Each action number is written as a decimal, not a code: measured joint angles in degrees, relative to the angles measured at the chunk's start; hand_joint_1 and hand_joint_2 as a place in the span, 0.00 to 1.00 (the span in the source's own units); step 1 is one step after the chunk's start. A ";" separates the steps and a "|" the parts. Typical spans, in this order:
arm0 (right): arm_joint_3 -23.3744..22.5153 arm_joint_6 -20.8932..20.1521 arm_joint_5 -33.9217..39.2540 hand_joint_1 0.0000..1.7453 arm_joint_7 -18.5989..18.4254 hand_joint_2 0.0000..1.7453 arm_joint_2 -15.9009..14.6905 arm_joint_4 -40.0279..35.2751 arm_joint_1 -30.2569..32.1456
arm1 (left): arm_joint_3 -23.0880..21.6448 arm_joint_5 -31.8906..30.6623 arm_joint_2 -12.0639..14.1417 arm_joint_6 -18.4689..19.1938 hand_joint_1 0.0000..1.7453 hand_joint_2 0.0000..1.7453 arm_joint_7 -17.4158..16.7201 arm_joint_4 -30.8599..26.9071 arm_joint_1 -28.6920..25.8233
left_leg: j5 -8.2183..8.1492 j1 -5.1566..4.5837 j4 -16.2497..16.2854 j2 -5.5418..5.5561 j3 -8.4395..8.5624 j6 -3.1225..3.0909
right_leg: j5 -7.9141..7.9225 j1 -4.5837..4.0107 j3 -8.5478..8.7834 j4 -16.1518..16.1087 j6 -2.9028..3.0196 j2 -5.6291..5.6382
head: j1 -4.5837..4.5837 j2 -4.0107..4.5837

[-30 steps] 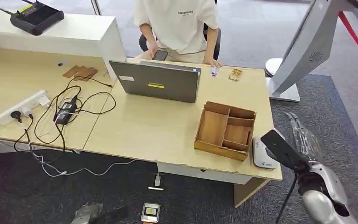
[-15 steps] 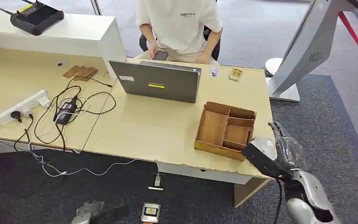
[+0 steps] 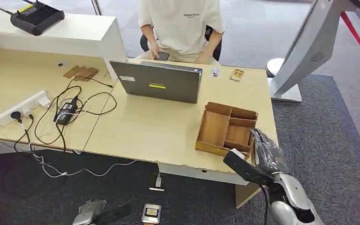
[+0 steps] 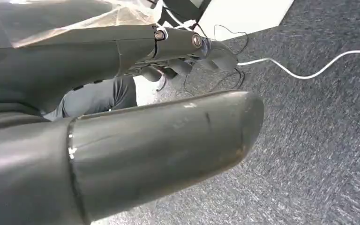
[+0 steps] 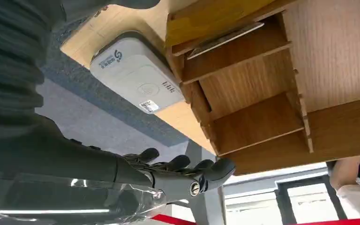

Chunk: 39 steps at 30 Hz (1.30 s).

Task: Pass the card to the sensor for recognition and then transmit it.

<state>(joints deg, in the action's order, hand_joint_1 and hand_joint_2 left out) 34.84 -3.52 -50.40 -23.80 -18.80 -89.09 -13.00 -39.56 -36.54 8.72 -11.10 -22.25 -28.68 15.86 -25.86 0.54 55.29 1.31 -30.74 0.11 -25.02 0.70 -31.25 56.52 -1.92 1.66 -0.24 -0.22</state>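
Right hand over wooden organizer (sensor beside); laptop behind.

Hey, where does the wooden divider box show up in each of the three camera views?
Head view: wooden divider box sits on the desk near its right end, just ahead of the right robot hand.
Left wrist view: not in it.
Right wrist view: upper right, beside the white card reader.
Shared landmark: the pale desk top under the box, in the head and right wrist views.

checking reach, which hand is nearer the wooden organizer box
Right. The right hand hovers at the wooden organizer box, by its near right corner; the left hand hangs low over the floor, far off.
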 joint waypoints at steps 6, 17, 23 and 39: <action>1.09 0.48 -2.64 0.00 1.22 1.00 2.14 1.61 -0.67 | 0.00 -0.28 -0.04 0.46 0.00 0.00 0.00 -0.06 0.06 | 0.00 0.00 0.00 0.00 0.00 0.00 | 0.00 0.00 0.00 0.01 0.00 0.00 | 0.00 0.00; 2.47 7.30 -2.77 0.00 2.27 1.00 6.12 5.57 -1.94 | -0.11 -1.79 -0.50 1.16 0.00 0.00 0.02 -0.50 0.33 | 0.00 0.00 0.00 0.00 0.00 0.00 | 0.00 -0.01 0.00 0.00 0.00 0.00 | -0.02 0.00; 2.90 9.05 -2.99 0.00 2.93 1.00 7.49 9.78 -2.88 | -0.17 -2.84 -0.96 1.57 0.00 0.00 0.87 -0.52 0.99 | 0.00 0.00 0.00 0.01 0.00 0.00 | 0.00 -0.01 0.00 0.00 0.00 0.00 | 0.00 0.00; 4.31 9.40 -2.34 0.00 2.93 1.00 7.80 15.45 -4.08 | -0.09 -3.17 -1.18 1.66 0.00 0.00 1.20 -0.50 1.27 | 0.00 0.00 0.00 0.00 0.00 0.00 | -0.01 0.00 -0.01 0.00 0.00 0.00 | 0.00 0.00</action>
<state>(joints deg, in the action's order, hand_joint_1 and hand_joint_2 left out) 39.15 5.88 -52.74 -20.87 -10.99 -73.64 -17.09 -39.65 -39.71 7.54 -9.44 -21.05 -29.18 17.13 -25.86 0.54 55.29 1.32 -30.74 0.11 -25.03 0.69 -31.26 56.52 -1.91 1.66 -0.24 -0.22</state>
